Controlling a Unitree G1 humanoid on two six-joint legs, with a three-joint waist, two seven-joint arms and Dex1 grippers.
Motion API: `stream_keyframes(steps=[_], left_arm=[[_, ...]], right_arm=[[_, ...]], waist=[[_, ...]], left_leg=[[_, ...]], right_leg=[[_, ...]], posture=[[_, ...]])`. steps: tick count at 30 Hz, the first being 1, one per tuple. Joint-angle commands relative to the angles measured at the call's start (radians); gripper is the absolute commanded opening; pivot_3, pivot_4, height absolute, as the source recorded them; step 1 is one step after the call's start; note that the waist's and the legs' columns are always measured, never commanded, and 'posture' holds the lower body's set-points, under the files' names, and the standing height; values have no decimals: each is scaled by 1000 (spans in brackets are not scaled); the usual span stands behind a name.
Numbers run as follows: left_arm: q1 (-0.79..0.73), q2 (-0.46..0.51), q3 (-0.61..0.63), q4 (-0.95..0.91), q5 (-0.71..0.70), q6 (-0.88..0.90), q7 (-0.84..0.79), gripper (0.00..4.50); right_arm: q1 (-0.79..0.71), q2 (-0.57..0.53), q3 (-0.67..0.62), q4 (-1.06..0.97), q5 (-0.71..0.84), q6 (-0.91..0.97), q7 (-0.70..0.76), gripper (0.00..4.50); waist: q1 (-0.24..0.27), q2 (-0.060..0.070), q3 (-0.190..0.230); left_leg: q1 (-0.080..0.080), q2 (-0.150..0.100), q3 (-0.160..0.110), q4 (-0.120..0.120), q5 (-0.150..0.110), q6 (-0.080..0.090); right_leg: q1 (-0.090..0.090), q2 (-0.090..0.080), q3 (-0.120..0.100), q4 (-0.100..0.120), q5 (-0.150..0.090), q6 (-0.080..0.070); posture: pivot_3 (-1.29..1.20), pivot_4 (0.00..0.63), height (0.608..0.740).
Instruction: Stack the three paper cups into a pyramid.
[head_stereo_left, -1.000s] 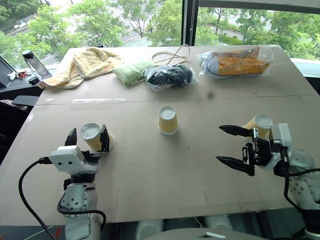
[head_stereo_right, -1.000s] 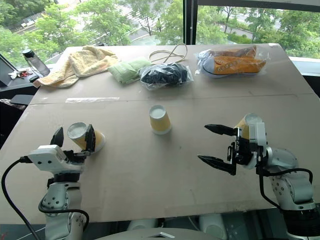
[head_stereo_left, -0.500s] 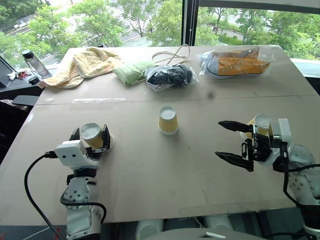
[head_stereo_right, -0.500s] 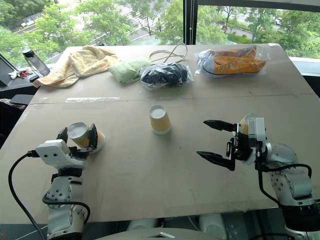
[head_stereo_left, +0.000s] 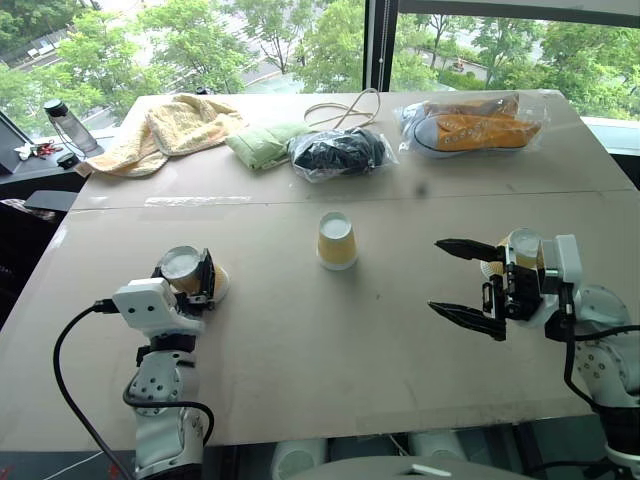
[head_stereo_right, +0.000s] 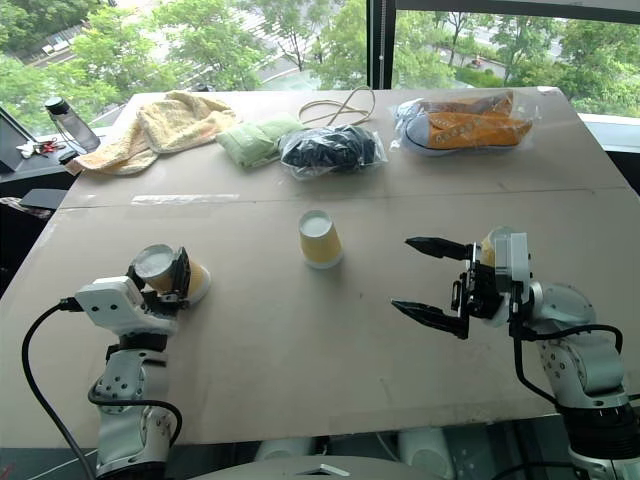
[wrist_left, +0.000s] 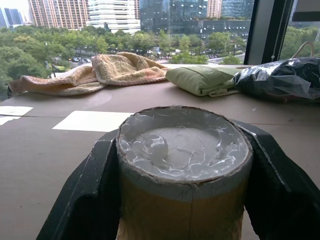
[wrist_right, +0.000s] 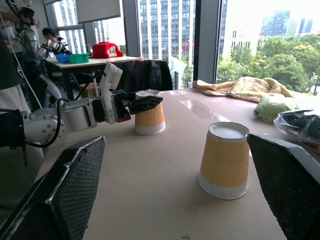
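Now that the left end effector (head_stereo_left: 196, 277) has drawn its two black fingers (wrist_left: 92, 187) together, where a second ago they stood wide either side of it, the small tapered yellow paper cup with a white base (head_stereo_left: 186, 272) at the near left of the broad brown bench (head_stereo_left: 330, 340) is clamped between them. That cup stands upside down, white base up, and looks to rest on the bench, though the fingers hide its rim. This suggests the first cup is secured and ready to be carried toward the others.

The second yellow paper cup (head_stereo_left: 337, 240) stands inverted and untouched near the middle of the bench, well apart from both arms. The third yellow paper cup (head_stereo_left: 520, 250) sits at the right, just behind the right end effector (head_stereo_left: 462, 281), partly hidden by it.

The right end effector holds nothing; its fingers are spread wide, pointing across toward the middle cup, apart from it.

No pyramid exists yet: all three cups are separate, so the stacking is at its start.
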Motion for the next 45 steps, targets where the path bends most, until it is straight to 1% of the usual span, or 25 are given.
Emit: stream_keyframes(steps=[1, 9, 11, 16, 21, 24, 28, 36, 38, 40, 41, 45], left_arm=[[-16, 3, -19, -30, -29, -12, -32, 2502], [-63, 79, -178, -39, -127, 90, -287, 2502], [-97, 100, -219, -19, -155, 116, -368, 2502], [-218, 128, -365, 43, -159, 160, -580, 2502], [-314, 129, -463, 111, -147, 175, -726, 2502], [-357, 117, -490, 165, -118, 148, -756, 2502], [-401, 86, -496, 226, -108, 125, -772, 2502], [-427, 76, -494, 275, -61, 69, -777, 2502], [-430, 77, -493, 276, -49, 54, -775, 3536], [-431, 76, -490, 269, -51, 51, -775, 4331], [-429, 77, -488, 263, -54, 52, -776, 4427], [-417, 84, -486, 234, -60, 61, -778, 4427]], right_arm=[[5, 1, -13, -40, 7, -14, -7, 4500], [23, -9, -35, -32, 2, -23, -13, 4500], [31, -7, -38, -33, -1, -29, -16, 4500], [62, -8, -46, -38, -3, -46, -18, 4500], [93, -11, -56, -53, -4, -58, -26, 4500], [106, -9, -62, -66, -7, -59, -35, 4500], [124, -8, -70, -91, -5, -57, -56, 4500], [155, -11, -90, -101, 0, -65, -65, 4500], [155, -10, -91, -97, -1, -67, -62, 4500], [155, -9, -92, -90, -3, -71, -58, 4500], [156, -9, -92, -88, -4, -72, -55, 4500], [156, -12, -92, -78, -3, -76, -45, 4500]], waist=[[0, 0, 0], [3, 0, 0], [4, 0, 0], [9, 0, 0], [11, 1, 0], [11, 1, 0], [13, 1, 0], [15, 1, 0], [15, 1, 0], [15, 1, 0], [15, 1, 0], [15, 1, 0]], left_leg=[[0, 0, 0, 0, 0, 0], [0, 0, 0, 0, 0, 0], [0, 0, 0, 0, 0, 0], [-1, -2, 0, 2, 0, 0], [-1, -1, 0, 3, 0, 0], [-1, -1, 0, 4, 0, 0], [-1, -1, -1, 5, 0, 0], [-2, -1, -1, 6, 0, 0], [-2, -1, -1, 7, 0, 0], [-2, -1, -1, 7, 0, 0], [-2, -1, -1, 7, 0, 0], [-2, -1, -1, 7, 0, 0]], right_leg=[[0, 0, 0, 0, 0, 0], [0, 0, -1, 0, 0, 0], [0, 0, 0, 0, 0, 0], [0, 1, -1, 0, 0, 0], [0, 3, 0, 0, 0, 0], [0, 3, 0, 1, 0, 0], [0, 3, 0, 1, 0, 0], [0, 3, 0, 1, 0, 0], [0, 3, 0, 2, 0, 0], [0, 3, 0, 2, 0, 0], [0, 3, 0, 2, 0, 0], [0, 3, 0, 2, 0, 0]], posture=[[0, 150, 740], [0, 150, 740], [0, 150, 740], [0, 150, 740], [0, 150, 740], [0, 150, 740], [0, 150, 740], [0, 150, 740], [0, 150, 740], [0, 150, 740], [0, 150, 740], [0, 150, 740]])
